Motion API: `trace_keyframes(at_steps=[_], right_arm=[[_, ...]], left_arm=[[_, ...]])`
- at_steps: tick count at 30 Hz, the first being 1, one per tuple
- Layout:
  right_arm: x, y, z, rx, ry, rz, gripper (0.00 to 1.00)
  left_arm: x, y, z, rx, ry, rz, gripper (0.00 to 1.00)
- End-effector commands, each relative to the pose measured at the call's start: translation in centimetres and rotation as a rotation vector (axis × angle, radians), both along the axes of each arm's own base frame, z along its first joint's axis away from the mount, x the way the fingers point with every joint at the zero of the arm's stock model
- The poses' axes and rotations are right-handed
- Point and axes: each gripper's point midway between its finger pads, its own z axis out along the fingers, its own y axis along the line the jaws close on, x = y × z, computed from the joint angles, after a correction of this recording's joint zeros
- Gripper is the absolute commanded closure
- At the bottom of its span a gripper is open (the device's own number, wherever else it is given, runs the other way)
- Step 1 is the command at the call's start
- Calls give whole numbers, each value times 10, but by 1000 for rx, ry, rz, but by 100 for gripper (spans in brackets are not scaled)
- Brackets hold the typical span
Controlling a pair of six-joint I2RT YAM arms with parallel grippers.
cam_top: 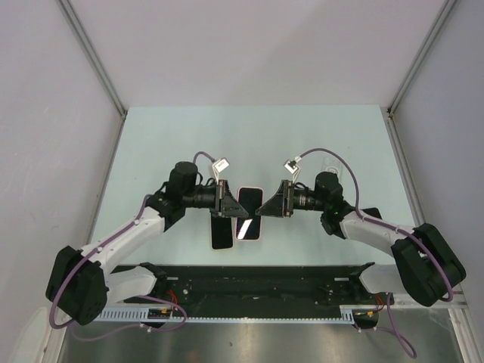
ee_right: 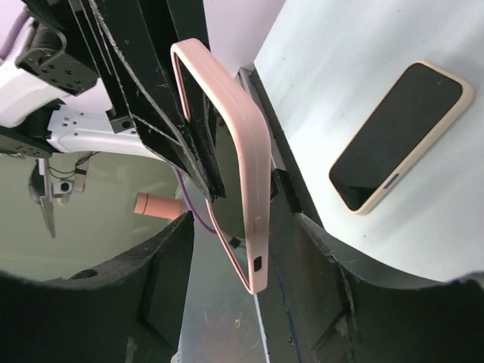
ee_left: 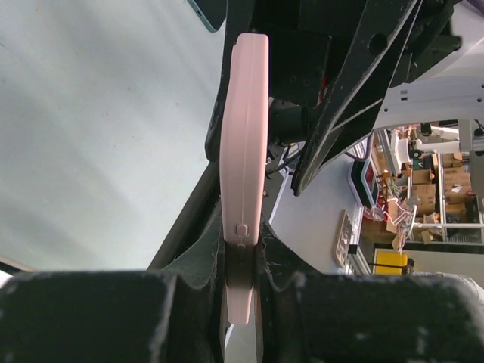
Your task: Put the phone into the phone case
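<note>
Counter: pale mint, matte, evenly lit, shadows soft. White panels close it on three sides: back panel, left panel, right panel. Aluminium posts rise from far corners: left post, right post. Black rail along near edge, perforated white tray just below it. Left wrist view, beyond counter: cluttered workshop, cardboard boxes on metal frame, yellow bin lower down, bright room light.

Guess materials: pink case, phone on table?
The pink case looks like matte silicone or TPU: dull even sheen, rounded moulded rim, moulded button bump. The phone has a glossy, glass-like dark face; its pale frame could be plastic or coated metal, unclear.
</note>
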Motion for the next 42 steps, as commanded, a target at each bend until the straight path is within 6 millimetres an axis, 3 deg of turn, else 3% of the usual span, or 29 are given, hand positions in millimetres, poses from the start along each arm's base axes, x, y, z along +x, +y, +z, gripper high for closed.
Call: trace_keyframes(at_steps=[1, 2, 5, 6, 8, 9, 10, 13, 20, 22, 23, 28, 34, 38, 42], right_arm=[[-4, 6, 21, 89, -50, 24, 45], [-4, 6, 22, 97, -51, 21, 49], [0, 6, 20, 102, -27, -3, 74], [2, 6, 19, 102, -18, -20, 91], [6, 5, 15, 104, 5, -39, 100], [7, 4, 12, 104, 21, -40, 100], [9, 2, 11, 107, 31, -47, 100], [9, 1, 11, 124, 54, -30, 100], [16, -11, -4, 62, 83, -60, 100], [17, -14, -9, 41, 70, -67, 100], [17, -18, -18, 3, 103, -76, 100], [30, -35, -59, -222, 135, -163, 100], [33, -29, -69, -271, 178, -133, 100], [30, -13, -83, -304, 216, -74, 100], [28, 1, -96, -327, 271, -20, 100]], left_arm=[[3, -5, 30, -101, -64, 0, 100], [5, -6, 30, -104, -66, 6, 100], [6, -6, 29, -107, -55, 17, 100], [7, -6, 28, -103, -52, 22, 100], [8, -6, 26, -99, -53, 22, 96], [9, -6, 25, -95, -55, 22, 90], [9, -6, 24, -91, -57, 20, 76], [11, -3, 22, -68, -78, 23, 53], [22, 17, 0, 106, -134, 91, 39], [27, 24, 1, 153, -167, 119, 12], [31, 33, -6, 210, -182, 151, 9], [54, 70, 3, 361, -304, 342, 0], [71, 123, 19, 524, -468, 574, 0], [67, 134, 27, 551, -540, 578, 0], [64, 132, 17, 547, -537, 556, 0]])
